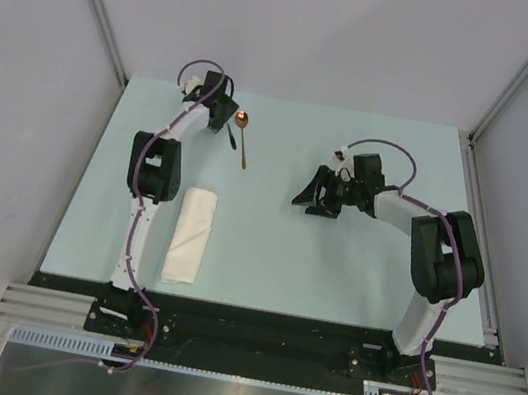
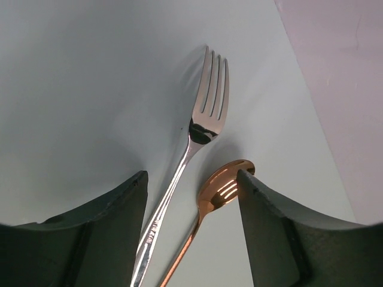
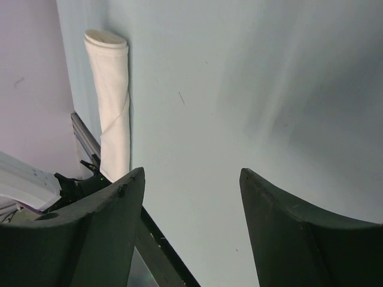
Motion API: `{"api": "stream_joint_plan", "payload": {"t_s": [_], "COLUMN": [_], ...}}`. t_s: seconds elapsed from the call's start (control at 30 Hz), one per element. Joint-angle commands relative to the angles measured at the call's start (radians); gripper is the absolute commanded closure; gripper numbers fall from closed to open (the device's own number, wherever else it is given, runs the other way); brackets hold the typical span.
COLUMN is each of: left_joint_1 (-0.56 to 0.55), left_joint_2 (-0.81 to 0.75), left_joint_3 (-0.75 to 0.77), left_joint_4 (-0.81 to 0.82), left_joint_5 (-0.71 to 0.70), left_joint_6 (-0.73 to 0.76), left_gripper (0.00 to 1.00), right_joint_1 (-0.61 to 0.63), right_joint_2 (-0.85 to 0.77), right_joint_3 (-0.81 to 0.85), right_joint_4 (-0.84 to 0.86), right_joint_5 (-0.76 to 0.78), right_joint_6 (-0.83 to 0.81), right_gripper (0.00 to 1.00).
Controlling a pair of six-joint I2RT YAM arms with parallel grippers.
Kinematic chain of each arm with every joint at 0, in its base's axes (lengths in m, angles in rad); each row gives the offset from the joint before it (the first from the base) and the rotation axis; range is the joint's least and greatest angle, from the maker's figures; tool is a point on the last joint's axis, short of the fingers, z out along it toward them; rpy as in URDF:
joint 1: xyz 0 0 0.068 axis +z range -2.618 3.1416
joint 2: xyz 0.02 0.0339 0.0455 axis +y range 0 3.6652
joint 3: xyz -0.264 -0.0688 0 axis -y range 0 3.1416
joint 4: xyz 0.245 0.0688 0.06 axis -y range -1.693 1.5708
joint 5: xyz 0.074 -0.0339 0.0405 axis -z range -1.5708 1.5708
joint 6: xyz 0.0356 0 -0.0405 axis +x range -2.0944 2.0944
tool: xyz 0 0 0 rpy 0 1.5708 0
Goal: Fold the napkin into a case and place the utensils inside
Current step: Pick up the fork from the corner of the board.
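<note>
The napkin is folded into a narrow cream strip, the case [image 1: 190, 236], lying near the left arm's base; it also shows in the right wrist view [image 3: 114, 107]. The silver fork [image 2: 205, 122] and the copper-bowled spoon [image 2: 222, 189] lie side by side on the table near the back edge, left of centre. My left gripper [image 2: 191, 179] is open, its jaws standing either side of both handles, the right finger close to the spoon's bowl. In the top view the spoon [image 1: 243, 138] shows beside the left gripper [image 1: 225, 118]; the fork is mostly hidden there. My right gripper [image 1: 317, 194] is open and empty above mid-table.
The pale green table [image 1: 333, 270] is bounded by grey walls at the back and both sides. A black rail [image 1: 254, 315] runs along the near edge by the arm bases. The wall is close beyond the fork's tines [image 2: 335, 72].
</note>
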Motion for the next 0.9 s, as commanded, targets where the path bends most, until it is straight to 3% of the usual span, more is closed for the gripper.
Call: {"api": "stream_joint_plan", "payload": {"t_s": [0.0, 0.17, 0.27, 0.43, 0.53, 0.67, 0.77, 0.87], "left_joint_1": [0.007, 0.007, 0.015, 0.015, 0.016, 0.018, 0.016, 0.010], "left_joint_2": [0.041, -0.039, -0.015, 0.004, 0.018, 0.042, 0.106, 0.107], "left_joint_3": [0.027, -0.105, -0.030, -0.054, -0.036, 0.037, 0.175, 0.156], "left_joint_4": [-0.043, 0.015, -0.084, -0.056, -0.108, -0.218, -0.307, -0.281], "left_joint_5": [0.070, 0.018, -0.012, 0.022, -0.002, -0.035, -0.038, -0.038], "left_joint_6": [-0.123, -0.094, -0.083, -0.103, -0.103, -0.074, -0.046, -0.026], "left_gripper": [0.37, 0.37, 0.40, 0.52, 0.53, 0.52, 0.59, 0.62], "right_joint_1": [0.009, 0.057, 0.077, 0.097, 0.110, 0.107, 0.100, 0.098], "right_joint_2": [0.009, 0.198, 0.272, 0.382, 0.467, 0.485, 0.455, 0.427], "right_joint_3": [0.015, 0.223, 0.326, 0.518, 0.670, 0.698, 0.650, 0.620], "right_joint_4": [0.124, 0.123, 0.100, 0.134, 0.042, 0.049, 0.116, 0.143], "right_joint_5": [-0.022, -0.006, 0.042, 0.042, 0.051, 0.054, 0.048, 0.053], "right_joint_6": [0.053, 0.093, 0.103, 0.164, 0.152, 0.172, 0.205, 0.204], "right_gripper": [0.31, 0.32, 0.32, 0.32, 0.32, 0.33, 0.33, 0.33]}}
